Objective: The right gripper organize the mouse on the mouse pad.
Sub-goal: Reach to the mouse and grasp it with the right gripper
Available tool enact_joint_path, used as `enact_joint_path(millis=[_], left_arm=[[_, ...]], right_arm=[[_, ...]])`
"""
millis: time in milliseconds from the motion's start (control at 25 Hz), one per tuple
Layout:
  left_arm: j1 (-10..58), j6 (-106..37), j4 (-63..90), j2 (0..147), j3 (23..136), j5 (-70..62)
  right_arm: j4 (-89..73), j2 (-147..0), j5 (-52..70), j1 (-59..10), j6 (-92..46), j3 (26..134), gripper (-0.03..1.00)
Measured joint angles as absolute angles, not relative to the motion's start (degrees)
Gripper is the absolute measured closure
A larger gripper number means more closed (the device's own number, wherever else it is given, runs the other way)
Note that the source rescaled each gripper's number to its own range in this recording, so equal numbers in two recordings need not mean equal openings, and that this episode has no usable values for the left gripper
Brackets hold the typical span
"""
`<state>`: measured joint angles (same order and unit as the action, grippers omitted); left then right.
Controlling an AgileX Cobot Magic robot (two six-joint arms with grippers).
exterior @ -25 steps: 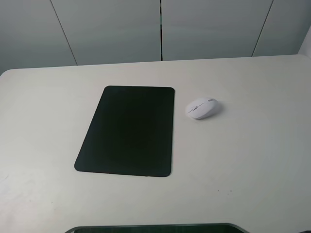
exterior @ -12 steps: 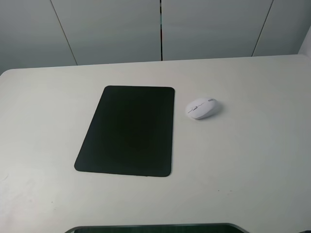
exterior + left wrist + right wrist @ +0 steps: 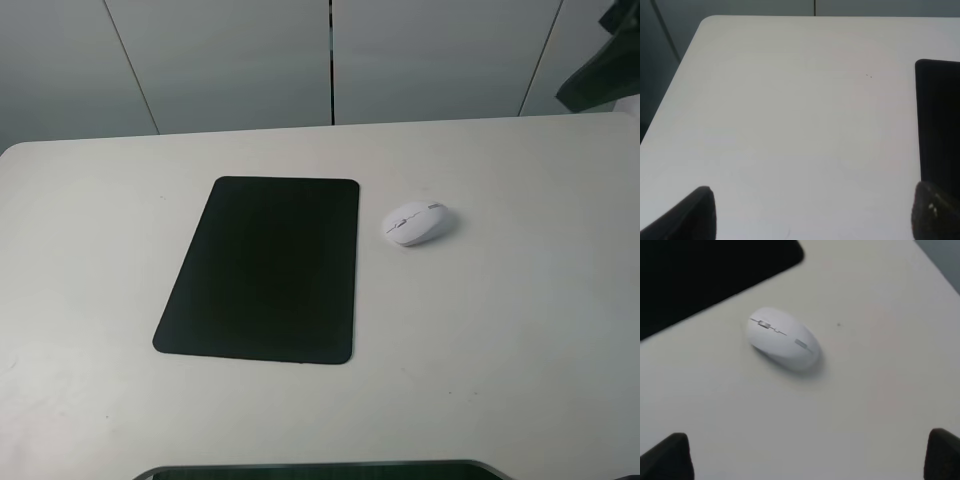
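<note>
Newly arriving, the right hand [image 3: 807,455] is moving, fingers apart, toward the mouse [image 3: 782,338] lying beside the mouse pad [image 3: 262,268].

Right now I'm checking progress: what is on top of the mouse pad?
Nothing: the mouse pad is bare on top. The mouse sits beside it on the table, not touching. Whatever is under the pad is hidden.

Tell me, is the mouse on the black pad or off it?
Off. The mouse sits on the table beside the mouse pad, not touching it.
</note>
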<state>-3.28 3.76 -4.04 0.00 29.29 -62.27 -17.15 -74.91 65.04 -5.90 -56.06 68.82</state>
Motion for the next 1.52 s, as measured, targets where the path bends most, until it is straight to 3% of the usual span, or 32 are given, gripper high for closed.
enact_joint_path(millis=[560, 1000, 1520], left_arm=[[-3.3, 3.8, -4.0, 0.0, 29.3, -62.3], [-3.3, 3.8, -4.0, 0.0, 29.3, -62.3], [-3.3, 3.8, -4.1, 0.0, 29.3, -62.3]], right_arm=[[-17.3, -93.2, 63.8, -13.7, -72.5, 73.6, -0.03], [-17.1, -102.5, 58.9, -16.8, -89.6, 74.6, -0.03], [-13.7, -111.1, 52.9, -17.8, -98.8, 74.6, -0.03]])
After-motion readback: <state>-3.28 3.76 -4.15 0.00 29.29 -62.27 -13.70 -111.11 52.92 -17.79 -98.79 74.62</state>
